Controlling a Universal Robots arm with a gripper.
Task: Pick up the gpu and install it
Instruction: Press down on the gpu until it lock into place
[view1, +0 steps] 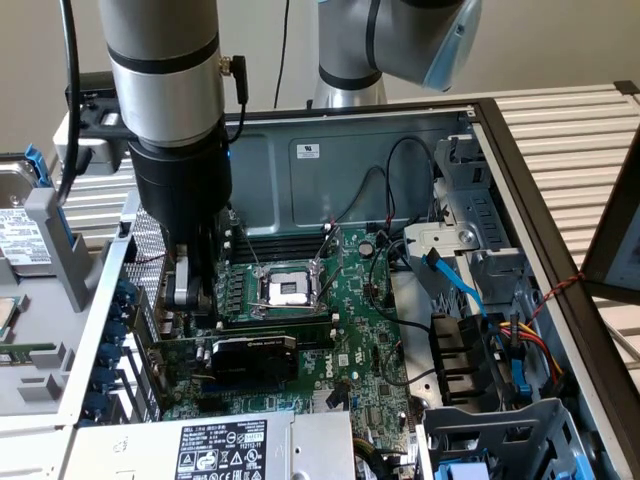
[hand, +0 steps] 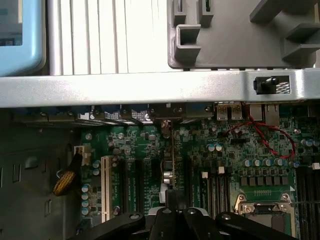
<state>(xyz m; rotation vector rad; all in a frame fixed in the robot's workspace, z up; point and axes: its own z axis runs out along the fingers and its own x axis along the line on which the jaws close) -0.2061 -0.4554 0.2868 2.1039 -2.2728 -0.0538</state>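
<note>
Hiding gpu (hand: 169, 165) lower edge: shut hand (hand: 172, 212).

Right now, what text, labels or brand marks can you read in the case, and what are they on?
"DELL": white print on the motherboard.
Power supply label: too small to read.
Case-wall sticker: unreadable.
Hard drive label: blurred.

White "DELL" lettering on the motherboard (view1: 352, 330), small print on the power supply label (view1: 222, 447) too fine to read
</note>
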